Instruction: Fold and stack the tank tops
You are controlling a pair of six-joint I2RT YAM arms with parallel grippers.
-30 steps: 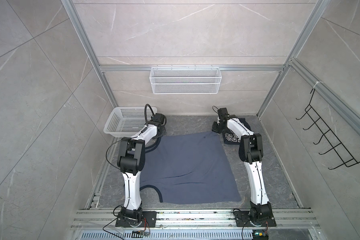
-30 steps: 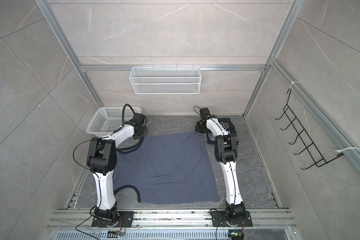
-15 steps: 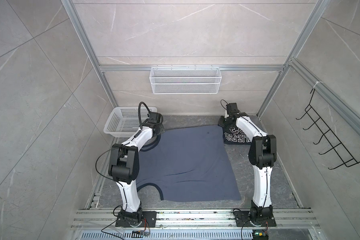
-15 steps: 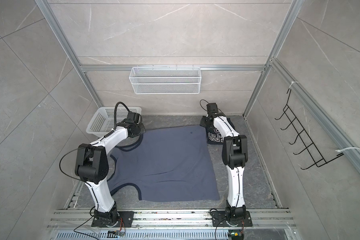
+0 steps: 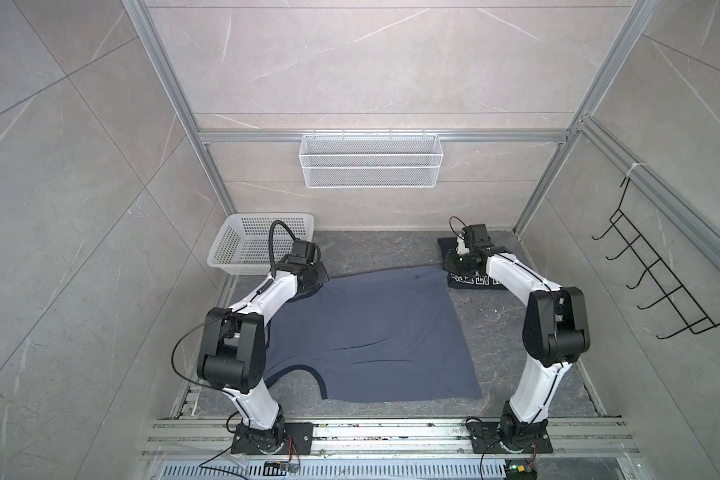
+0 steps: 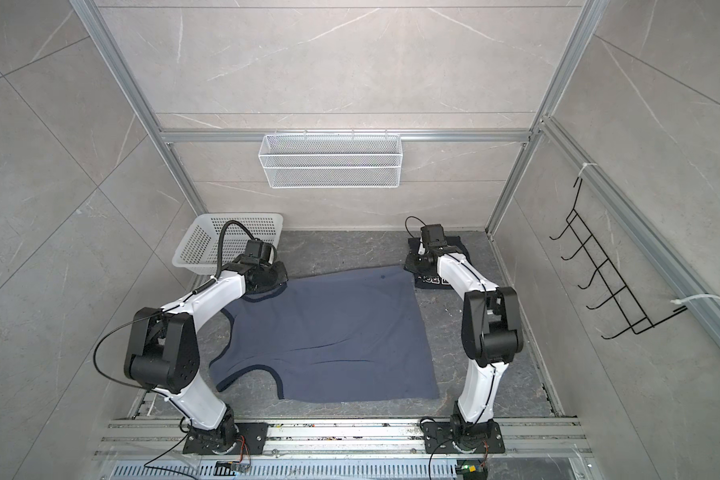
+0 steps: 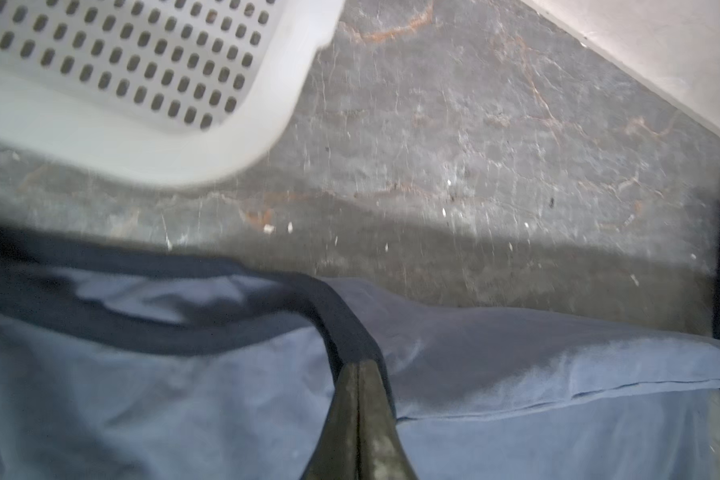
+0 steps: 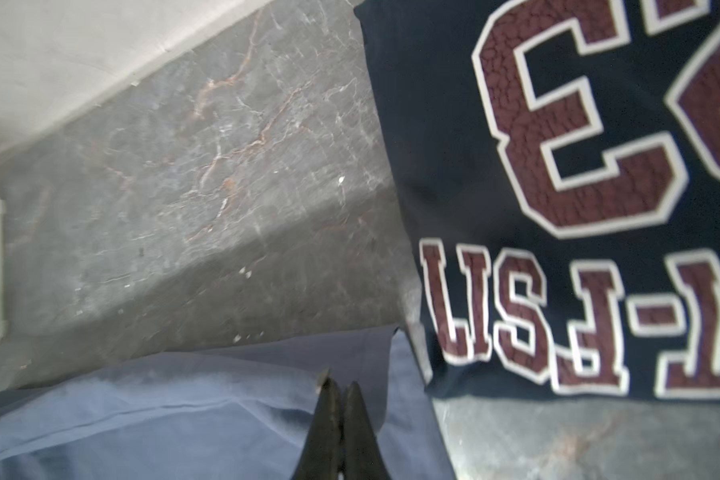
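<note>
Left gripper (image 7: pixel 358 365) is pinched tight on the dark trim of the blue-grey top (image 5: pixel 371 332) — the white basket (image 7: pixel 113 141) sits just beyond its tips. Right gripper (image 8: pixel 338 384), jaws pressed together, nips the same top near its far corner. On the near side of both grippers the cloth spreads flat on the floor (image 5: pixel 371 249). The folded navy top (image 8: pixel 454 187) with the 23 print lies just beside the right gripper — its edge meets that corner.
</note>
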